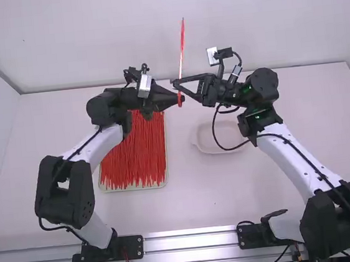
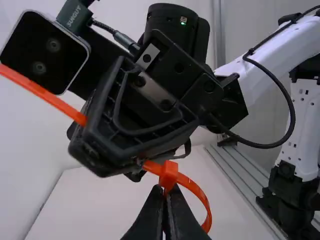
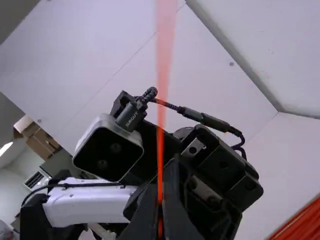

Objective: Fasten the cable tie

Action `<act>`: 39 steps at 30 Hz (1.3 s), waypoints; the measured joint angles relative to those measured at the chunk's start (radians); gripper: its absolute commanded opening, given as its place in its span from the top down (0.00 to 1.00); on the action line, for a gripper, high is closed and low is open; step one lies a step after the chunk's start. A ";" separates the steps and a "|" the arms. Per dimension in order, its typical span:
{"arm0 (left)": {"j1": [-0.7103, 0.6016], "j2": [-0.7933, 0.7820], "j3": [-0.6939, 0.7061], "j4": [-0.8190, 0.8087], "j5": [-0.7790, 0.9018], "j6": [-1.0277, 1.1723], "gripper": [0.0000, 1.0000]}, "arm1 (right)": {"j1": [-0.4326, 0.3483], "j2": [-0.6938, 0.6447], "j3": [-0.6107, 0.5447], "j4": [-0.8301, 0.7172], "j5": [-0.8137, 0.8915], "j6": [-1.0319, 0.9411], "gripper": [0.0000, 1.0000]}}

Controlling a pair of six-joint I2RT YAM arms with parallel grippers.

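An orange-red cable tie (image 1: 181,43) is held in the air above the table's middle between both grippers. My left gripper (image 1: 176,99) is shut on the tie's head and small loop (image 2: 170,172), seen at its fingertips (image 2: 156,200) in the left wrist view. Just above it, my right gripper (image 1: 176,81) is shut on the strap's tail (image 3: 161,100), which runs straight up past it. The two grippers sit tip to tip, almost touching.
A flat tray (image 1: 165,183) piled with dozens of red cable ties (image 1: 136,150) lies under the left arm. A shallow white dish (image 1: 203,145) stands on the table under the right arm. The table's front and right side are bare.
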 measured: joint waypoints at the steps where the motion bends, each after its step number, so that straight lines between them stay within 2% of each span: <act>1: 0.000 0.000 0.000 -0.001 0.000 0.000 0.98 | -0.001 0.000 0.000 0.000 0.000 -0.001 1.00; 2: 0.000 0.000 0.000 0.000 0.000 0.000 0.96 | 0.000 0.000 0.000 0.000 0.000 -0.002 1.00; 3: 0.000 0.000 0.000 0.000 -0.003 0.004 0.80 | -0.001 0.000 0.000 0.001 -0.003 -0.002 1.00; 4: 0.001 0.000 0.000 0.000 -0.007 0.005 0.73 | -0.002 0.000 0.000 0.000 -0.006 -0.002 1.00; 5: 0.003 0.000 0.000 -0.002 -0.013 0.006 0.59 | -0.002 0.000 0.000 -0.002 -0.010 -0.003 1.00; 6: 0.006 0.000 0.000 -0.006 -0.021 0.003 0.48 | -0.003 0.000 0.000 -0.003 -0.016 -0.005 1.00; 7: 0.008 0.000 0.000 -0.013 -0.031 0.001 0.26 | -0.005 0.000 0.000 -0.003 -0.022 -0.009 1.00; 8: 0.011 0.000 0.000 -0.027 -0.041 -0.001 0.09 | -0.006 0.000 0.000 -0.004 -0.031 -0.013 1.00; 9: 0.016 0.000 0.000 -0.047 -0.053 -0.002 0.01 | -0.008 0.000 0.000 -0.004 -0.039 -0.018 1.00; 14: 0.066 0.000 0.000 -0.246 -0.107 -0.006 0.01 | -0.045 0.000 -0.002 -0.013 -0.081 -0.042 1.00; 16: 0.093 0.000 0.000 -0.373 -0.126 -0.007 0.01 | -0.067 0.000 -0.009 -0.013 -0.093 -0.051 1.00; 21: 0.121 0.000 0.000 -0.558 -0.111 0.004 0.01 | -0.111 0.000 -0.054 -0.012 -0.099 -0.072 1.00; 32: 0.120 0.000 0.000 -1.024 0.048 0.201 0.01 | -0.250 0.000 -0.264 -0.013 -0.047 -0.161 1.00; 39: 0.120 0.000 -0.027 -1.286 0.008 0.384 0.01 | -0.260 0.000 -0.395 -0.009 0.057 -0.231 1.00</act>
